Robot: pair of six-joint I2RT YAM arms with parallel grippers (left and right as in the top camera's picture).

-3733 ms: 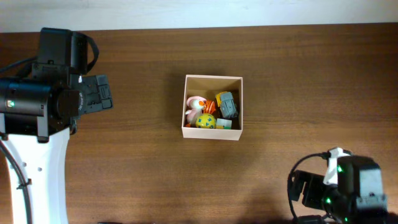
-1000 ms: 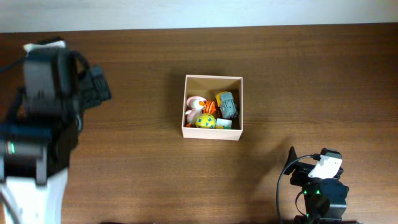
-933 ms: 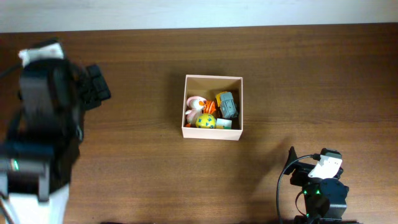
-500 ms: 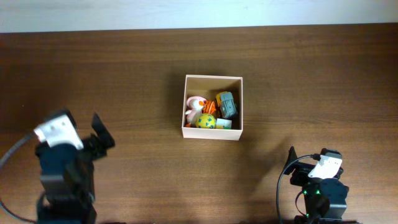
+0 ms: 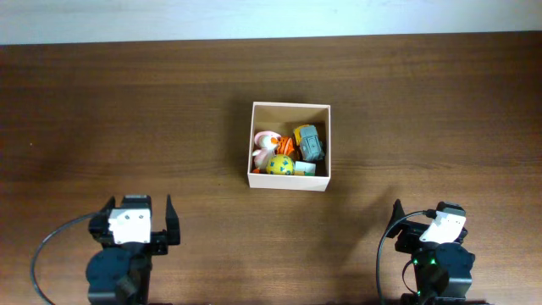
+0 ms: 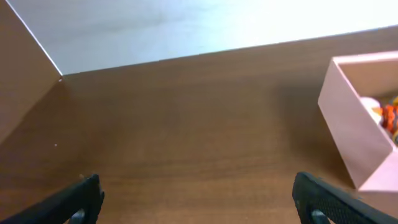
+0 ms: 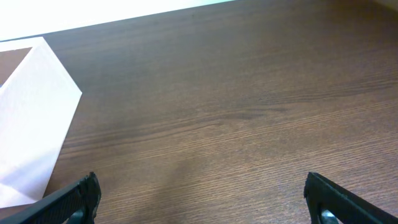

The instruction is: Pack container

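Note:
The container (image 5: 289, 108) stands at the table's middle, a square white-walled box with a tan inside. In it lie a pink-white plush (image 5: 266, 144), a yellow spotted ball (image 5: 280, 164), an orange toy (image 5: 286, 146) and a grey toy car (image 5: 309, 141). My left gripper (image 5: 135, 210) is open and empty at the front left, well away from the box. My right gripper (image 5: 423, 213) is open and empty at the front right. The box's corner shows in the left wrist view (image 6: 348, 134) and in the right wrist view (image 7: 31, 118).
The wooden table (image 5: 423, 110) ends at a white wall along the far edge (image 5: 271, 17). The left wrist view shows the table's far left corner (image 6: 60, 77).
The left arm has swung from the far left down to the front left edge and folded back. The right arm settled earlier and has stayed still. The box and toys have not moved.

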